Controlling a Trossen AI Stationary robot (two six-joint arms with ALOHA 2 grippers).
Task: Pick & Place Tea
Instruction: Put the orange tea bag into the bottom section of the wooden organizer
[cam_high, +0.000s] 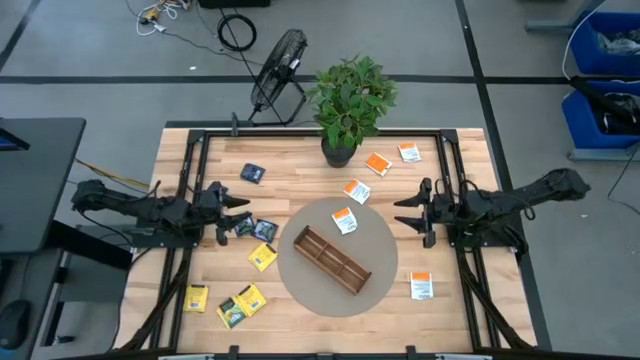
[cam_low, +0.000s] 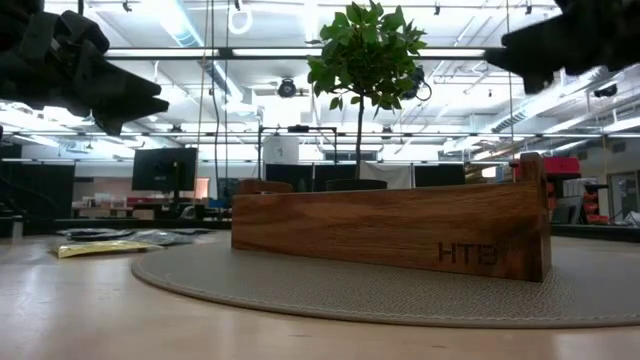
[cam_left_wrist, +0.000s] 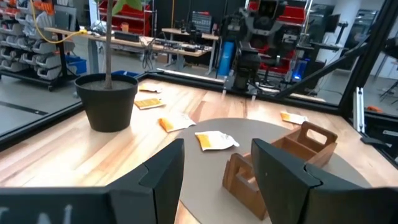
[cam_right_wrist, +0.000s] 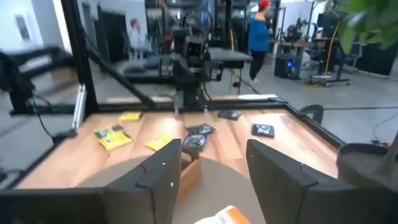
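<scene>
The tea sachets lie flat and scattered on the table. Orange-and-white ones: one (cam_high: 345, 221) on the round grey mat, others (cam_high: 357, 191), (cam_high: 377, 163), (cam_high: 409, 152) toward the far right, and one (cam_high: 422, 285) near right. Navy ones (cam_high: 253, 173), (cam_high: 265, 228) and yellow ones (cam_high: 263, 257), (cam_high: 196, 298), (cam_high: 244, 303) lie on the left. My left gripper (cam_high: 237, 214) (cam_left_wrist: 217, 177) hovers open at the left side, next to the navy sachets. My right gripper (cam_high: 410, 212) (cam_right_wrist: 214, 174) hovers open at the right side. Both hold nothing.
A long brown wooden divided tray (cam_high: 332, 260) (cam_low: 390, 225) stands on the round grey mat (cam_high: 385, 245) at the table's centre. A potted plant (cam_high: 340, 148) stands at the far edge. A black frame (cam_high: 190, 150) borders the table. People show in the room beyond.
</scene>
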